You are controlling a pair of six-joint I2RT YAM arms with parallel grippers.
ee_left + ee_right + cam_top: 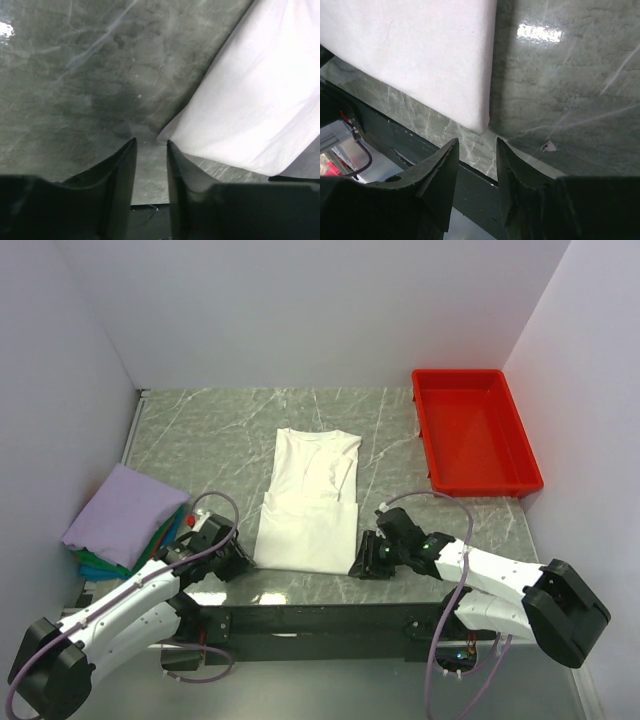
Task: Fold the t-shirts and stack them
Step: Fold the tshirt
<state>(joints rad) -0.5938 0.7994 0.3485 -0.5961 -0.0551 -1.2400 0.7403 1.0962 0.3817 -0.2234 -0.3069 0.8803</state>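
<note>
Top external view: we see the white t-shirt (308,508) lying flat near the middle of the table (200,430), its collar end toward the far wall and its hem end toward the arm bases. The near half shows an extra layer of cloth lying over it. At the left side of the table sits a stack of folded garments. The lavender t-shirt (125,508) is on top, and edges of the green t-shirt (165,532) and the blue t-shirt (92,562) show beneath it. The red tray (475,430) stands at the far right corner, well apart from the shirts.

We locate the left gripper (236,562) low over the table, just beside the near left corner of the white t-shirt. The right gripper (362,562) sits just beside the near right corner.

Left wrist view: the jaws stand a narrow gap apart with only bare table between them. The shirt corner lies just ahead of the tips, and we cannot tell whether it touches them.

Right wrist view: the jaws are likewise parted and hold nothing. The shirt corner lies just ahead of the gap, close to the table's near edge.
</note>
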